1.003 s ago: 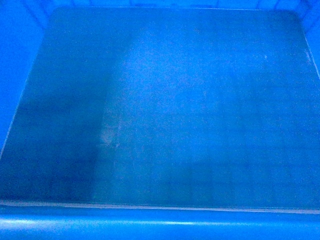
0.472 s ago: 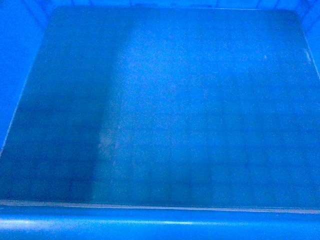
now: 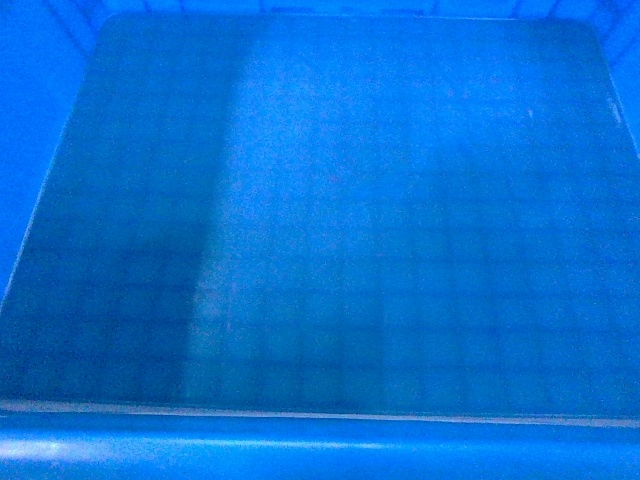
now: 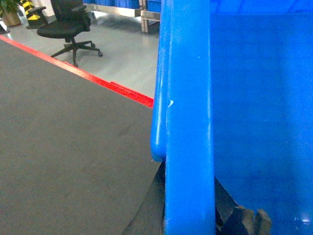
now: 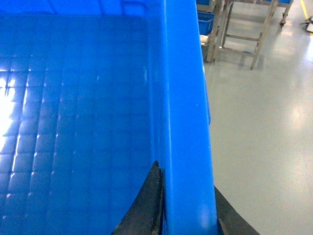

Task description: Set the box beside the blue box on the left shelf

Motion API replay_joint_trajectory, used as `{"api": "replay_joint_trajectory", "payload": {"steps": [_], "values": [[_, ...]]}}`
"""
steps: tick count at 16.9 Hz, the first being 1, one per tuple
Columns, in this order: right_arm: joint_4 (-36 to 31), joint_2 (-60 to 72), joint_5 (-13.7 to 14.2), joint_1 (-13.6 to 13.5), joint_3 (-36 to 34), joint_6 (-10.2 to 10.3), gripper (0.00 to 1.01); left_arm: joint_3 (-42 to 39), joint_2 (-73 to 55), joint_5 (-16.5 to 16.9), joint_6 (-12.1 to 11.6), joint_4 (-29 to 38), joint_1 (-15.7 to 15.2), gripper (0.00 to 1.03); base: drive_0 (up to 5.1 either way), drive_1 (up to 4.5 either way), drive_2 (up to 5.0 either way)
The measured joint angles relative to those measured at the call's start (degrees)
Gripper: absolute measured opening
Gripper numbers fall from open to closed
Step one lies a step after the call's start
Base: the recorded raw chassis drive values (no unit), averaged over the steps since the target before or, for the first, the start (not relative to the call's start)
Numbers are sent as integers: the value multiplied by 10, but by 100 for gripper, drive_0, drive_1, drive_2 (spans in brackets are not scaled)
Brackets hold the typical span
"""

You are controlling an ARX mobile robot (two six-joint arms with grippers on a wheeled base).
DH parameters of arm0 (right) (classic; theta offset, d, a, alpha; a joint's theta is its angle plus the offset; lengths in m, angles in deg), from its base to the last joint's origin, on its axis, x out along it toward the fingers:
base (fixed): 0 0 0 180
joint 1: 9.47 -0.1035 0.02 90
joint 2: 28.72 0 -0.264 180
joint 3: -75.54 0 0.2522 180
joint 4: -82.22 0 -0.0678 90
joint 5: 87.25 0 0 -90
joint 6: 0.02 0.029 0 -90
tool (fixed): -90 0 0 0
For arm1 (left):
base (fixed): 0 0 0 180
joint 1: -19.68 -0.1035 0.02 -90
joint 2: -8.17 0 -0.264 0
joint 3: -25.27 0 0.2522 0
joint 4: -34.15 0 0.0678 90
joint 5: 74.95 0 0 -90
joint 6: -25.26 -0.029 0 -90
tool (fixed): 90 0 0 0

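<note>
A: Head view's all box (image 3: pixel 330 230) — floor w/ faint grid, near rim along the bottom edge. Nothing else visible, so can't see a shelf or another blue box from here.

B: Makes sense if it's carried right under the camera, open top up. Left wrist?

A: Left wrist view: left end effector (image 4: pixel 190 215) straddles the box's side rim, one dark finger (image 4: pixel 247 223) inside the wall, the other outside, both tight to the plastic. Pinching the rim, I'd say. Beyond it: dark floor mat (image 4: pixel 63 147), red line (image 4: pixel 117 89), office chair (image 4: pixel 68 27) well apart.

B: And right?

A: Right wrist view: same deal opposite side. Right end effector (image 5: pixel 188 205) w/ a dark finger (image 5: pixel 146 205) inside and another outside, clamped on the rim. Pale floor (image 5: pixel 264 137) past it, metal racking (image 5: pixel 244 29) w/ blue bins further off.

B: So gripped on both sides to keep a wide box level.

A: Prob. No surface seen under it; looks lifted, in transit. Judgement: shelf placement not yet done.
</note>
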Motion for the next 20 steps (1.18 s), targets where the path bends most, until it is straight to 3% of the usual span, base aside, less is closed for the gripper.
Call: {"api": "replay_joint_trajectory", "payload": {"steps": [20], "values": [[0,0,0,0,0,0,10,0,0,0,0,0,0,10,-127,-127,-127]]}}
